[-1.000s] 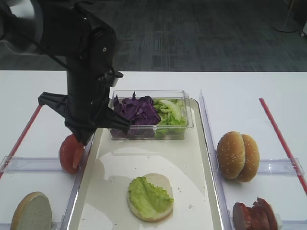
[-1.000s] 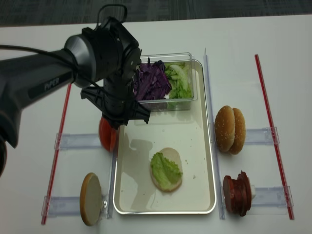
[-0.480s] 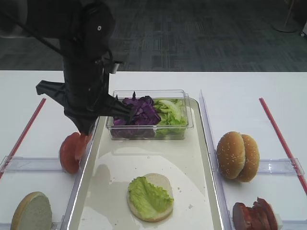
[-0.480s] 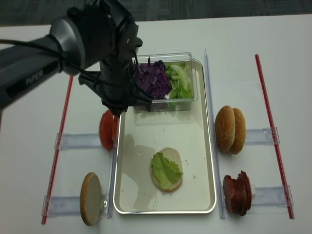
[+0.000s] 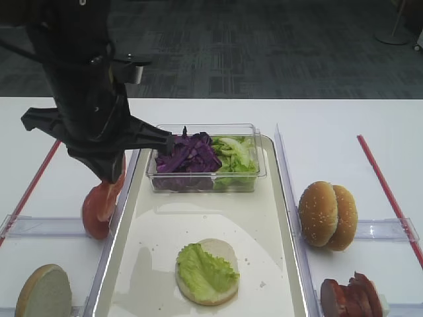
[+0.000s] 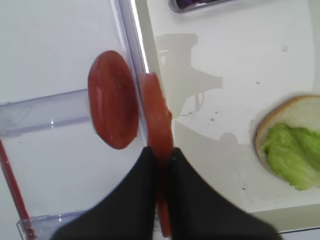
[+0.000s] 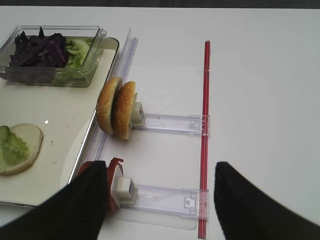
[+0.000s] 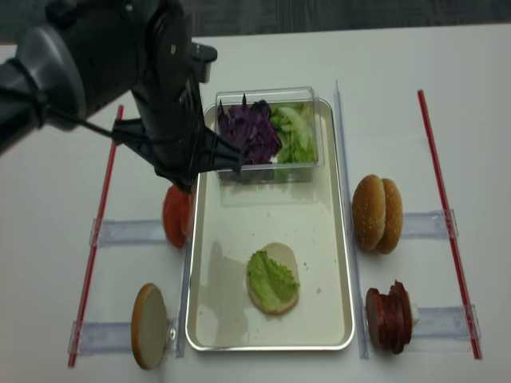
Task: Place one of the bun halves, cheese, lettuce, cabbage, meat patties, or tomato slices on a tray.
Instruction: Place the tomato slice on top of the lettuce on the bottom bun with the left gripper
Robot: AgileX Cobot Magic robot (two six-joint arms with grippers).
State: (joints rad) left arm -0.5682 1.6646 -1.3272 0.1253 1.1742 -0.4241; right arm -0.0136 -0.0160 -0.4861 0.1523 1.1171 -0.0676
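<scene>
Lifted since a second ago, the left claw (image 6: 159,172) now hangs higher above the tray's (image 5: 283,198) left rim, its jaws pinched on one tomato slice (image 6: 156,115) held on edge between them. Just beside it, a second red tomato piece (image 6: 113,99) stands in its clear holder on the surface. On the tray lies a bun half (image 5: 207,271) topped with lettuce (image 5: 198,267). The right claw's (image 7: 159,197) fingers (image 7: 82,200) stand wide apart, holding nothing.
</scene>
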